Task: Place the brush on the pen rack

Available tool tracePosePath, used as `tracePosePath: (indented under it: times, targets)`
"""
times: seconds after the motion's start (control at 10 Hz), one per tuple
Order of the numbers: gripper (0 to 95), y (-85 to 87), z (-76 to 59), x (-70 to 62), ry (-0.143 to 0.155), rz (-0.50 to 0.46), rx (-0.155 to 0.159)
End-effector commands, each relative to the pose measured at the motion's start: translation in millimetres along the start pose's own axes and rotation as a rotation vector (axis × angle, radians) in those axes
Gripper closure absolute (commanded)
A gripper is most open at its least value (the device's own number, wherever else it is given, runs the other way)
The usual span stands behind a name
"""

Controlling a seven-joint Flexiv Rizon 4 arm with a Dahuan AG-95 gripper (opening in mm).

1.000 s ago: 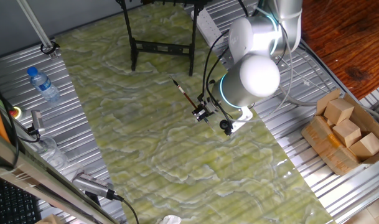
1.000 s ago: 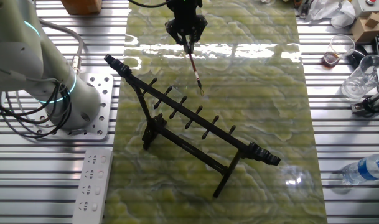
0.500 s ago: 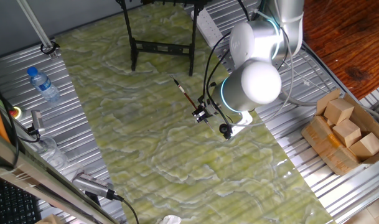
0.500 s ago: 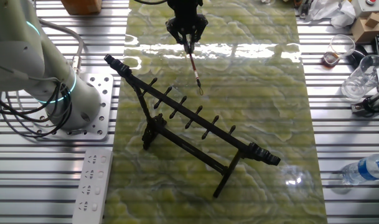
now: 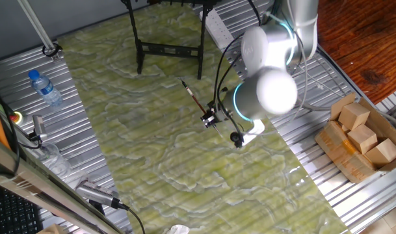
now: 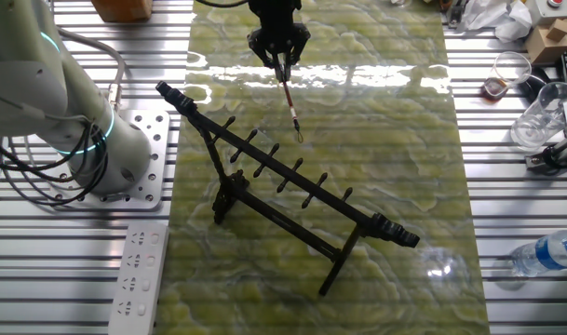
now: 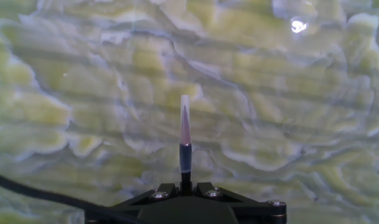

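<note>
While the gripper [image 6: 280, 58] is closed on the brush [image 6: 291, 104], the job sits at the carrying step: the brush is held clear of the green marbled mat [image 6: 395, 177], not yet on the rack. In the other fixed view the brush hangs out from the fingers toward five o'clock, its dark tip near the middle of the rack's bar but apart from it. The hand view shows the brush [image 7: 185, 140] running straight out toward twelve o'clock over bare mat.

Left to right in that fixed view come the arm base [image 6: 69, 121], then the black pen rack [image 6: 283, 177] slanting from ten o'clock down to four o'clock with short pegs along its bar. The next move, I judge, calls for bringing the loop at the brush's end to a peg and hanging it there before letting go.

At three o'clock in the one fixed view, a cardboard box [image 5: 344, 153] holds wooden blocks [image 5: 363, 136].
</note>
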State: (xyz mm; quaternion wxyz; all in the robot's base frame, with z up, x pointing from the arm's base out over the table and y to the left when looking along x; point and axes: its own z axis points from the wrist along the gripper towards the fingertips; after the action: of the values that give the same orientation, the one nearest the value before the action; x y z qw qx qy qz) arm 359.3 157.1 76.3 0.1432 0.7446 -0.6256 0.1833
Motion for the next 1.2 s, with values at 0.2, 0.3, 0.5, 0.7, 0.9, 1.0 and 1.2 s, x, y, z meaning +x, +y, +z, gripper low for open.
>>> tracePosePath:
  times: [0.2,0.3,0.5,0.7,0.9,1.0,1.2]
  targets:
    - [95.0,0.3,0.4,1.8,-0.049,0.112,-0.008]
    - [95.0,0.3,0.4,1.8,-0.040,0.162,-0.033]
    - [95.0,0.3,0.4,1.8,0.011,0.239,-0.084]
    - [95.0,0.3,0.4,1.8,0.021,0.260,-0.094]
    - [95.0,0.3,0.4,1.8,0.031,0.279,-0.097]
    - [95.0,0.3,0.4,1.8,0.035,0.282,-0.096]
    - [95.0,0.3,0.4,1.8,0.036,0.294,-0.103]
